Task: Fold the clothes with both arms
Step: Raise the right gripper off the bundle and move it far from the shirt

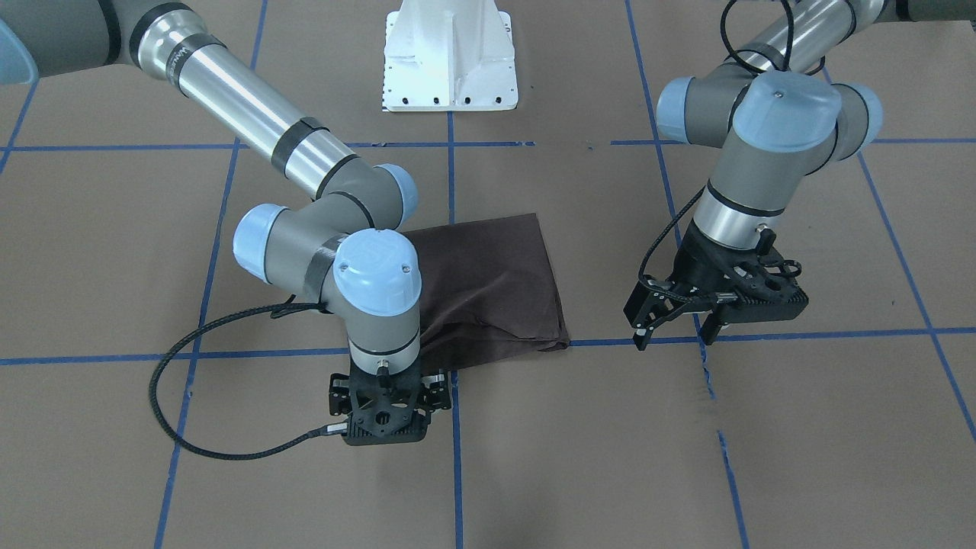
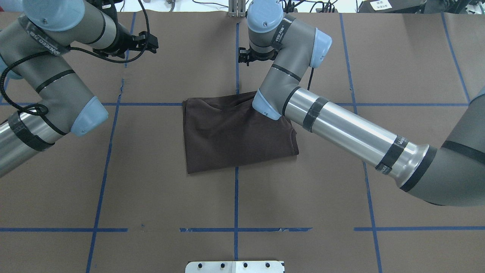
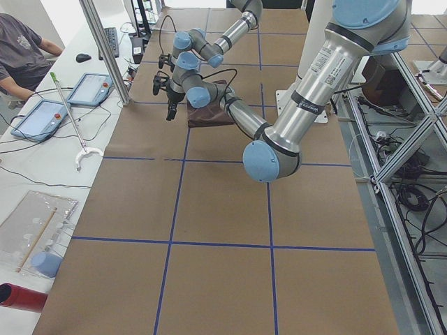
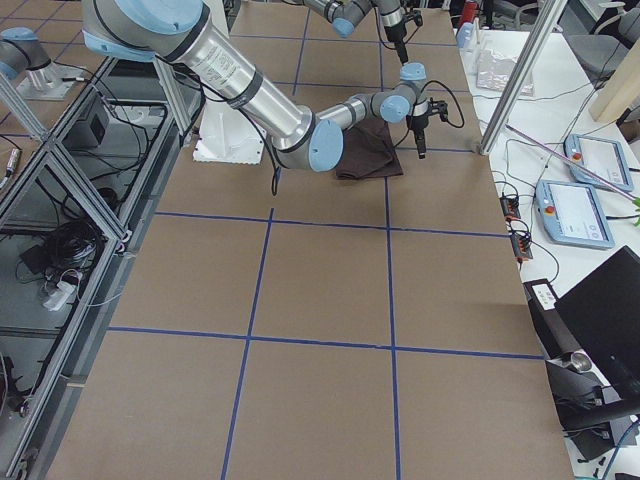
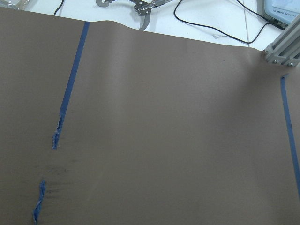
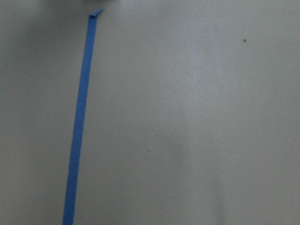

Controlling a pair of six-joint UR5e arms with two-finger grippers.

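Brown fabric folded into a compact, slightly rumpled rectangle, the T-shirt [image 1: 496,282] lies mid-way across the table [image 1: 762,457], touched by neither arm. The left gripper [image 1: 677,332] hangs well aside, jaws apart and empty; the right gripper [image 1: 385,415] points down just beyond the shirt's edge, its jaws open too. Both stand off the cloth, which suggests the folding is about done.

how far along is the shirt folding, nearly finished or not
Done: the T-shirt lies on the table as a compact folded rectangle. In hand: nothing. The left end effector hangs open over bare paper beside it, and the right end effector sits past the shirt's far edge, touching no cloth. Left: probably little, perhaps one more fold or smoothing the wrinkled far edge.
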